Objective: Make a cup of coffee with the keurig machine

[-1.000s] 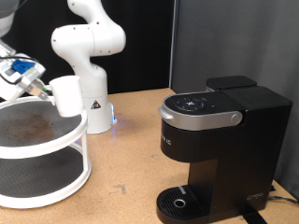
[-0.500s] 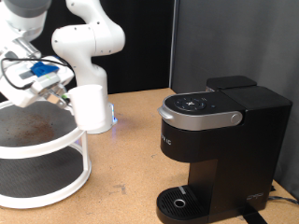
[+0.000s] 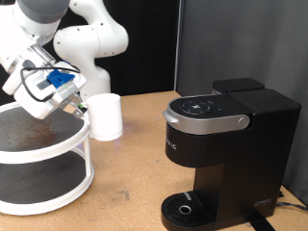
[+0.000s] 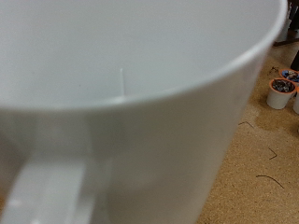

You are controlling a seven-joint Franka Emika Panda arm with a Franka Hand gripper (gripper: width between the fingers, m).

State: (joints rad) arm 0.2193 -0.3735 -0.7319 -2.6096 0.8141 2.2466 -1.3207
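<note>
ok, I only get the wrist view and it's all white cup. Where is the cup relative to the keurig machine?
Observer: The cup is in the air, well off to the exterior view's left of the keurig machine, just past the rim of a round two-tier rack.
Operator: Gripper actually on it?
Observer: Yes, the gripper has its fingers on the side of the cup that faces the rack, and the cup is roughly upright.
Operator: Anything under the spout?
Observer: No, nothing stands on the drip tray, and the machine's lid is down.
</note>
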